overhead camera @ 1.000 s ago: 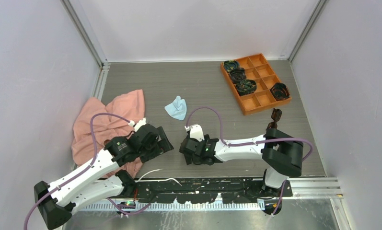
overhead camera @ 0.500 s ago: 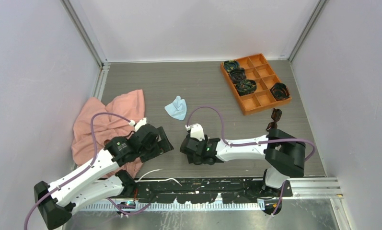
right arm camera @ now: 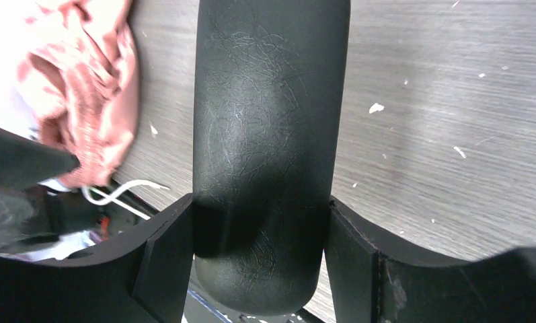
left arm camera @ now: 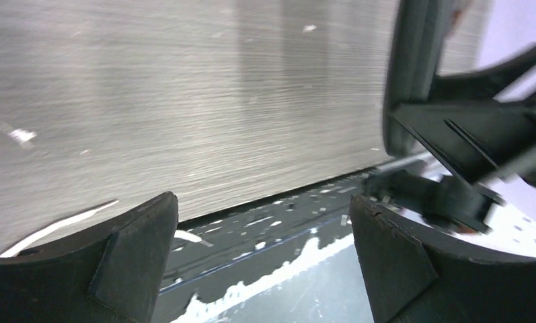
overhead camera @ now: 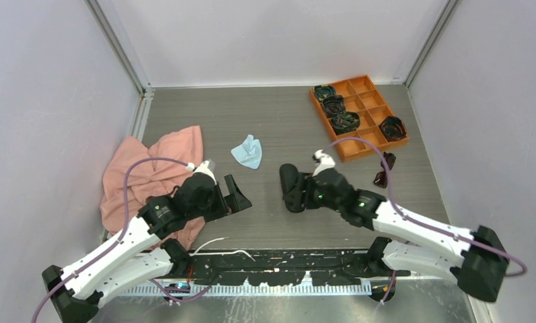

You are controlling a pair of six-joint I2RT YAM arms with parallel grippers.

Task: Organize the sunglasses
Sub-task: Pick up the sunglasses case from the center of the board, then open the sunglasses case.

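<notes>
The sunglasses [overhead camera: 385,169], a small folded dark pair, lie on the table just below the orange tray, apart from both grippers. My right gripper [overhead camera: 300,191] is shut on the black oblong glasses case [overhead camera: 288,183] and holds it at mid-table. In the right wrist view the closed case [right arm camera: 268,121] fills the gap between the fingers of that gripper [right arm camera: 261,259]. My left gripper [overhead camera: 237,200] is open and empty, left of the case. In the left wrist view its jaws [left arm camera: 265,259] stand wide apart over the table's front edge, with the case [left arm camera: 413,67] at the right.
An orange compartment tray [overhead camera: 367,138] at the back right holds several dark coiled bundles. A pink cloth [overhead camera: 150,171] lies at the left, also in the right wrist view [right arm camera: 90,81]. A small light-blue cloth [overhead camera: 247,151] lies mid-table. A white cable [overhead camera: 214,242] lies near the front rail.
My right arm has swung out to the right and carried the black case right and farther back. The sunglasses now show fully. My left gripper has moved slightly right.
</notes>
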